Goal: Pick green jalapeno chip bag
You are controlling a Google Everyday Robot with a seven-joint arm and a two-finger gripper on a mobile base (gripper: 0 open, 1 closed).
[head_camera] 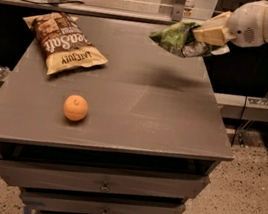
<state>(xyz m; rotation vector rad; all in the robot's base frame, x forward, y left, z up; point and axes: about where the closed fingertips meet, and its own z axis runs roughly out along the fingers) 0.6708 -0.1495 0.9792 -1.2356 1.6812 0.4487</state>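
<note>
The green jalapeno chip bag (178, 37) is a small, crumpled, shiny green foil bag. It hangs in the air above the far right part of the grey table (139, 105), with its shadow on the tabletop below. My gripper (206, 37) reaches in from the upper right on a white arm and is shut on the bag's right end. The cream fingers (210, 33) clamp the foil.
A larger brown-and-cream chip bag (63, 42) lies flat at the table's far left. An orange (75, 108) sits near the front left. The table has drawers below its front edge. A metal rail and posts run behind the table.
</note>
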